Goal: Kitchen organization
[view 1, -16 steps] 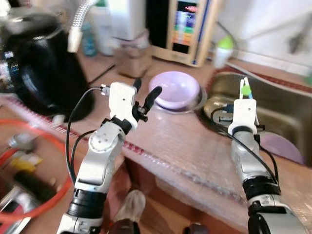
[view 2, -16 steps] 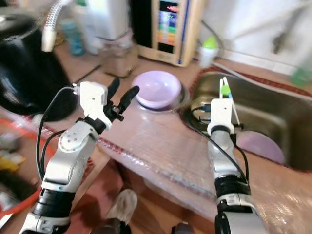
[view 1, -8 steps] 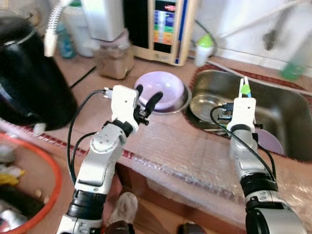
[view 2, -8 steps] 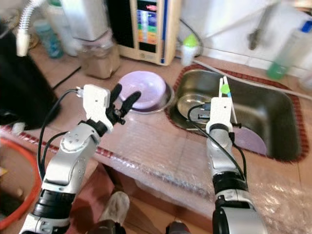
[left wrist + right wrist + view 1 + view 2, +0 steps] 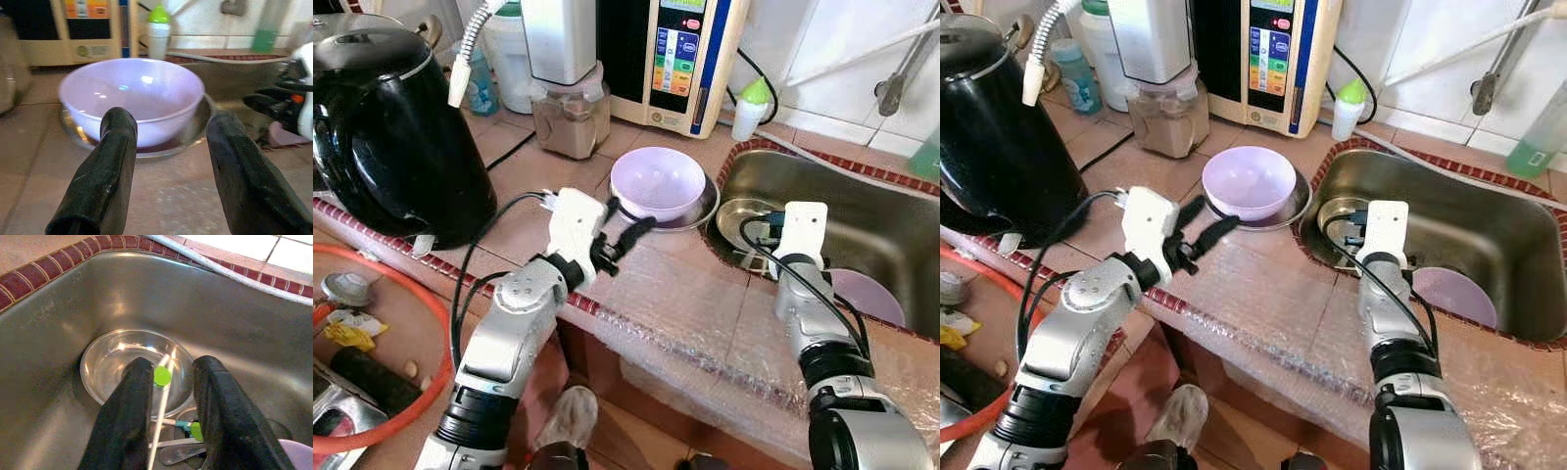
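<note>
- The left tool [image 5: 625, 223], fingers spread wide and holding nothing, now sits lower and closer to the purple bowl [image 5: 658, 183] than half a second ago; the bowl lies just ahead of its tips, resting on a shallow metal dish [image 5: 703, 211] on the bench [image 5: 680, 294].
- In the left wrist view the bowl [image 5: 131, 98] shows framed between the two fingers [image 5: 105, 181], not yet touched. I judge this as lining up for a grasp of the bowl.
- The right tool [image 5: 166, 406] has dipped toward the sink [image 5: 891, 220]; it grips a thin stick with a green tip [image 5: 161, 377] between partly closed fingers, above a metal bowl [image 5: 105, 367] on the sink floor.
- From the head views the right tool's fingers are hidden behind its own white wrist block [image 5: 800, 227].
- A purple plate [image 5: 871, 294] beside the right arm is partly covered by it.
- More utensils [image 5: 188, 431] below the stick are too cluttered to tell apart.
- The whole scene has also shifted, so the camera moved too.
</note>
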Motion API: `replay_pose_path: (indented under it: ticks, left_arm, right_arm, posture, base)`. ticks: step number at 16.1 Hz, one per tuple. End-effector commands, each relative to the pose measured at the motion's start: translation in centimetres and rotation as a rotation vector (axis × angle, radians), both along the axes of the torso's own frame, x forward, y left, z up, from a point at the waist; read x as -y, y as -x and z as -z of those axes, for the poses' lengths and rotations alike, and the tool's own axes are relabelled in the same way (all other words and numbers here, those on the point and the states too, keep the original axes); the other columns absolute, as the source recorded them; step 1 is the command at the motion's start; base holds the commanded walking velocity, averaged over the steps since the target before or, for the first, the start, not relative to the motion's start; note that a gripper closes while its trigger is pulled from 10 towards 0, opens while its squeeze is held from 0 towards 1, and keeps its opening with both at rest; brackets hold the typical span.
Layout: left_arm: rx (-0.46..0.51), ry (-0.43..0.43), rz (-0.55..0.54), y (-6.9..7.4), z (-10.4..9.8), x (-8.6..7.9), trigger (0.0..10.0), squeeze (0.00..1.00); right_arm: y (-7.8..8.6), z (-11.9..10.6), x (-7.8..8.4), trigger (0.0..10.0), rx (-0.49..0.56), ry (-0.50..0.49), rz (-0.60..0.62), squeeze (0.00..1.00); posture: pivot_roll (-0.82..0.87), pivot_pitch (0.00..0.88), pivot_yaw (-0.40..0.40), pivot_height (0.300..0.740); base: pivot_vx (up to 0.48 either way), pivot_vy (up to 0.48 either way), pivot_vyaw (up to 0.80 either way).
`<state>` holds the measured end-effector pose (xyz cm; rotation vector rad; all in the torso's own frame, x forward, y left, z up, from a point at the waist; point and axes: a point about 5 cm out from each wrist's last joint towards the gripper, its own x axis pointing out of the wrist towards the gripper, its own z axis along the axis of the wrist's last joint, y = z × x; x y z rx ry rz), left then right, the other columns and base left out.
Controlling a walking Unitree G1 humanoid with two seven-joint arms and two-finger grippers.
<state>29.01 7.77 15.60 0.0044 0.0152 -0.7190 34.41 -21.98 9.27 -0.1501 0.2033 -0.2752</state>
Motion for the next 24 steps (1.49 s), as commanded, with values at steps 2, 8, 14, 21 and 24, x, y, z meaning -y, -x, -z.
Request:
replay_pose_path:
  ticks: [2,8,14,21,24]
  left_arm:
    - [0.023,-0.012,0.099,0.2,-1.0,0.8,10.0,0.00]
    - [0.038,-0.022,-0.087,-2.4,-1.4,-0.9,10.0,0.00]
    - [0.044,0.045,-0.254,-6.4,-3.7,-2.2,10.0,0.00]
    - [-0.120,0.019,-0.384,-10.4,-2.9,-3.6,10.0,0.00]
    - [-0.229,0.007,-0.347,-10.4,-1.2,-2.9,9.9,0.00]
  right_arm:
    - [0.4,0.3,0.8,10.0,-0.015,0.023,0.050,1.00]
    - [1.0,-2.4,0.3,10.0,0.175,0.072,0.059,1.00]
    - [5.5,-5.9,-5.7,10.0,0.451,0.017,-0.293,1.00]
    - [8.3,-6.8,-7.2,10.0,0.448,0.012,-0.370,0.00]
    - [8.5,-6.4,-7.0,10.0,0.414,0.025,-0.371,0.00]
  posture:
    - [-0.01,0.000,0.048,0.740]
    - [-0.02,0.000,0.056,0.740]
    - [-0.09,0.097,0.088,0.740]
    - [-0.14,0.117,0.127,0.740]
    - [-0.12,0.116,0.112,0.740]
  base:
    - [0.000,0.000,0.00]
    - [0.000,0.000,0.00]
    - [0.000,0.000,0.00]
    - [0.000,0.000,0.00]
    - [0.000,0.000,0.00]
